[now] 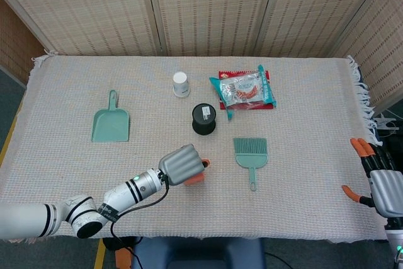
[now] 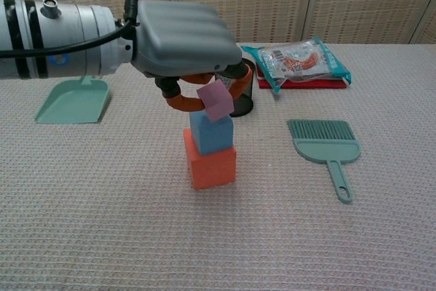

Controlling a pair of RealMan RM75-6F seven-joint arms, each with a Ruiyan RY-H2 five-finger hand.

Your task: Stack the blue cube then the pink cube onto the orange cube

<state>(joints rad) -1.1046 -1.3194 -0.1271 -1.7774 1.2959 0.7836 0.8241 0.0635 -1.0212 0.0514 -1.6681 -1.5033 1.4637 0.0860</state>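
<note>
The left hand (image 2: pixel 182 44) is hovering over the middle of the chest view, pinching the pink cube (image 2: pixel 215 102) between its orange fingertips (image 2: pixel 178 103). The orange cube (image 2: pixel 210 162) is sitting on the cloth just below centre, and the blue cube (image 2: pixel 210 131) is already resting on top of it. The pink cube is hanging tilted, one corner pointing down, right above the blue cube's top face and slightly toward its right edge; whether they are touching I cannot tell. In the head view the hand is covering the stack near lower centre. The coming placement probably depends on levelling the pink cube and nudging it leftward over the blue one. The right hand (image 1: pixel 381 181) is idling at the lower right edge, fingers spread, holding nothing, well away from the stack.
</note>
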